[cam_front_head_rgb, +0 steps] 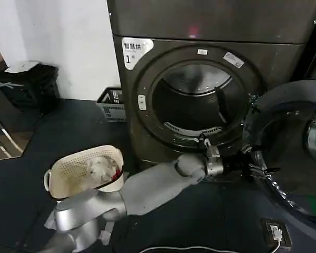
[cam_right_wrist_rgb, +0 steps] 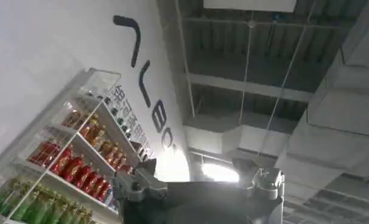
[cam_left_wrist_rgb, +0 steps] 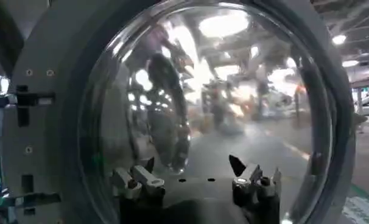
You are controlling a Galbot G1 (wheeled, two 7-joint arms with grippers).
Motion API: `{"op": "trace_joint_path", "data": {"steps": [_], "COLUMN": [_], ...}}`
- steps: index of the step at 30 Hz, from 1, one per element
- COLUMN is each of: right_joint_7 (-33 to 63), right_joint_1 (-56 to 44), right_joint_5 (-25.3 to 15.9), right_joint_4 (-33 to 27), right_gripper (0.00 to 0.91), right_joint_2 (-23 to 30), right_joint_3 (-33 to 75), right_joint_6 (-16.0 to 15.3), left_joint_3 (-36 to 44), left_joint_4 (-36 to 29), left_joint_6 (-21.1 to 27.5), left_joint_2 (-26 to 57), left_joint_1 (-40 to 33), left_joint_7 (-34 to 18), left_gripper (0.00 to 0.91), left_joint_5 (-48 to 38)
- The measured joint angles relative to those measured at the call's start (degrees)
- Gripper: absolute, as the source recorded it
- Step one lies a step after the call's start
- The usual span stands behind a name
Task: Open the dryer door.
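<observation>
The dryer door stands swung out to the right of the dark grey machine marked "1", and the drum opening is uncovered. My left arm reaches across from the lower left, with the left gripper at the door's inner left edge. In the left wrist view the door's domed glass and grey inner frame lie straight ahead. The left gripper is open, with nothing between its fingers. My right gripper is open and empty, pointing up at a ceiling.
A cream laundry basket with clothes sits on the dark floor at the lower left. A grey crate stands beside the machine and a black bin is against the wall. A floor socket lies below the door. Shelves of bottles show in the right wrist view.
</observation>
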Motion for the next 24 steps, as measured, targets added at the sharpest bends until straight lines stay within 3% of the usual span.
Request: {"op": "trace_joint_path", "data": {"steps": [7,11,19,24], "right_joint_7": [0.0,0.0,0.0,0.0], "right_joint_1": [0.4,1.0,2.5,3.4], "right_joint_5": [0.0,0.0,-0.4,-1.4], "right_joint_4": [0.3,0.6,1.6,2.1], "right_gripper": [0.907,0.907,0.907,0.907], "right_joint_2": [-0.3,-0.3,-0.4,-0.7], "right_joint_3": [-0.7,-1.3,-2.7,-3.2], "right_joint_6": [0.0,-0.1,-0.2,-0.2], "left_joint_3": [1.5,1.4,2.6,3.3], "left_joint_4": [-5.7,-10.1,-19.2,-25.3], "left_joint_6": [-8.3,-10.0,-12.8,-12.2], "left_joint_2": [0.0,1.1,19.3,30.4], "left_joint_1": [0.5,0.2,-1.5,-2.9], "left_joint_7": [-3.8,-4.9,-3.2,-3.3], "left_gripper": [0.907,0.907,0.907,0.907], "left_joint_5": [3.5,3.4,-2.0,0.5]}}
